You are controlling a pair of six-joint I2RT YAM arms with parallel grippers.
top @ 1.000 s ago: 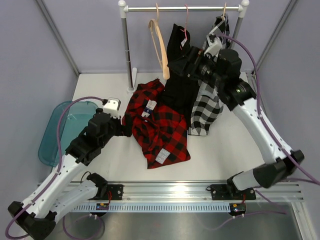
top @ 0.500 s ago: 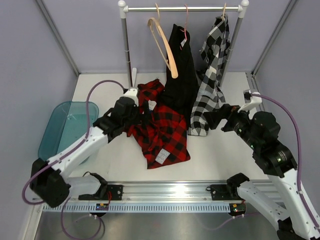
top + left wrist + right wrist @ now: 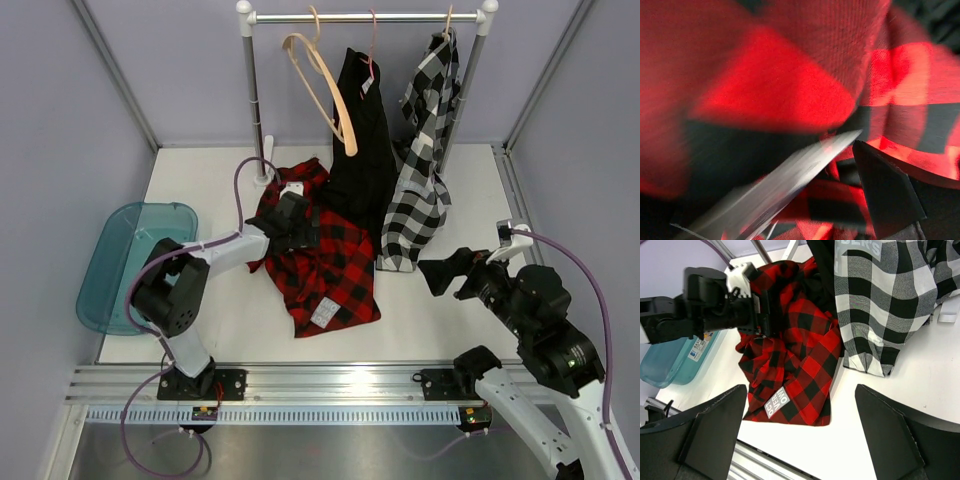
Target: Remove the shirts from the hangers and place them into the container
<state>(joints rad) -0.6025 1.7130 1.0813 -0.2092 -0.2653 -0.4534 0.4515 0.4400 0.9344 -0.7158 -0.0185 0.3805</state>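
Since the red plaid shirt (image 3: 325,270) already lay crumpled on the desk (image 3: 240,320), off any hanger, the step in hand looked to be picking it up and carrying it to the container (image 3: 118,275), which sat at the desk's left edge, well apart from the shirt and with nothing showing in it. The left pincer (image 3: 298,228) hung over the shirt's upper part with its fingers (image 3: 885,195) spread. The wrist view was blurred, showing red and black cloth close up against them, but no fold was yet pinched.

To do it well, the pincer should sink into a thick bunch of cloth near the collar end, not a single thin layer, so the whole garment rises together and the sleeves do not drag. The black shirt (image 3: 360,150), on its pink hanger (image 3: 370,55), hung down just beside that spot. Whether its hem touched the plaid could not be told, so the bite should stay on red cloth alone. A high lift would help the trailing tail clear the tub's rim.

The right pincer (image 3: 438,274) waited spread and empty to the right of the check shirt (image 3: 425,170), clear of the path. An empty wooden hanger (image 3: 330,90) dangled from the rail (image 3: 370,17).
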